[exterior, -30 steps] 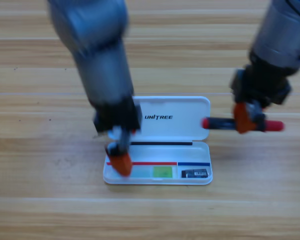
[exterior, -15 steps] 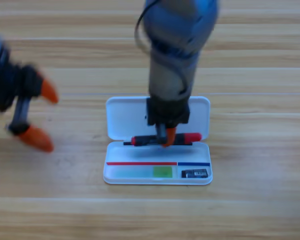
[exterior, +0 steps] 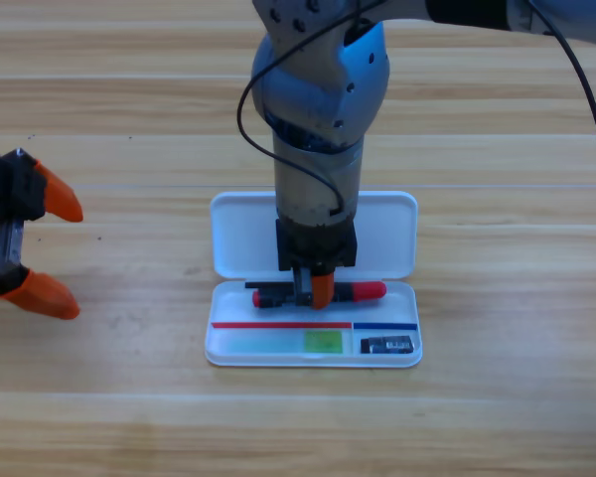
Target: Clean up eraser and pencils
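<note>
The white case (exterior: 233, 243) lies open at the table's middle. My right gripper (exterior: 318, 292) reaches down over the case's tray and is shut on the red-and-black pencil (exterior: 363, 291), which lies level across the tray's upper slot. The pale-green square (exterior: 296, 342) rests in the tray's bottom compartment at left. The black eraser (exterior: 387, 345) sits in the small compartment at bottom right. My left gripper (exterior: 46, 246) waits at the picture's left edge, open and holding nothing.
The right arm's grey body (exterior: 318, 109) rises over the case's lid and hides its middle. A black cable (exterior: 591, 119) runs along the upper right.
The right gripper has carried the red-and-black pencil from beside the case down into the tray. The left gripper has moved from over the case to the left edge.
</note>
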Controlling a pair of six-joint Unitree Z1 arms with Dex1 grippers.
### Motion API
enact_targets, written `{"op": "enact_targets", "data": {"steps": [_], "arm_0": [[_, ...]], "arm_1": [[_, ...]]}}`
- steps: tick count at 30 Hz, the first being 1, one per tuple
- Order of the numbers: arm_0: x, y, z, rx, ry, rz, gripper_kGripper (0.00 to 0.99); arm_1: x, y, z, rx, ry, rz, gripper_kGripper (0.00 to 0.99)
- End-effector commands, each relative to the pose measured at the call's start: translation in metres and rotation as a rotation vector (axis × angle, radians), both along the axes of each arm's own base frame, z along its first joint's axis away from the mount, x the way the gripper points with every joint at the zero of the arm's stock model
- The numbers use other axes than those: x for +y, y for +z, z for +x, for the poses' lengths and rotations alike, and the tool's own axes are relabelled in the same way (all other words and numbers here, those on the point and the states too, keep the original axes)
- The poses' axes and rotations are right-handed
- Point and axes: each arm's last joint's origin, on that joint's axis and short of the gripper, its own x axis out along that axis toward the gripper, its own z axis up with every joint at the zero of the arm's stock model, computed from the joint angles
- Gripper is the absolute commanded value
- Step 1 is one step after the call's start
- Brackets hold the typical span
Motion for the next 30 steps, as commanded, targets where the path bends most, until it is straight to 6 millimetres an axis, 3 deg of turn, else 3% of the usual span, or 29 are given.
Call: {"op": "enact_targets", "data": {"steps": [1, 2, 3, 4, 9, 13, 16, 19, 23, 26, 30], "arm_0": [[0.003, -0.005, 0.001, 0.023, 0.030, -0.005, 0.990], [0.003, -0.005, 0.001, 0.025, 0.029, -0.006, 0.990], [0.004, -0.005, 0.001, 0.027, 0.030, -0.003, 0.990], [0.003, -0.006, 0.001, 0.030, 0.030, -0.002, 0.990], [0.003, -0.006, 0.002, 0.035, 0.030, 0.001, 0.990], [0.001, -0.002, 0.007, 0.021, 0.033, -0.004, 0.990], [-0.006, 0.007, 0.023, -0.006, 0.042, -0.017, 0.986], [-0.021, 0.010, 0.056, -0.013, 0.058, -0.029, 0.985], [-0.048, 0.002, 0.110, -0.003, 0.050, -0.063, 0.925], [-0.068, -0.018, 0.148, 0.029, 0.028, -0.096, 0.844], [-0.085, -0.043, 0.185, 0.071, 0.007, -0.145, 0.680]], "arm_1": [[0.006, -0.020, -0.011, 0.047, -0.001, -0.058, 0.446], [0.005, -0.015, -0.013, 0.048, -0.015, -0.049, 0.718], [0.004, -0.007, -0.014, 0.047, -0.031, -0.034, 0.868], [0.002, 0.004, -0.019, 0.048, -0.029, -0.015, 0.911], [-0.020, 0.076, -0.056, 0.102, 0.002, 0.120, 0.959], [-0.057, 0.142, -0.087, 0.133, 0.034, 0.269, 0.977], [-0.088, 0.178, -0.108, 0.156, 0.058, 0.392, 0.989], [-0.122, 0.192, -0.120, 0.139, 0.043, 0.524, 0.990], [-0.159, 0.188, -0.133, 0.154, 0.027, 0.675, 0.990], [-0.171, 0.183, -0.139, 0.190, 0.017, 0.702, 0.990], [-0.180, 0.184, -0.146, 0.210, 0.015, 0.713, 0.990]]}}
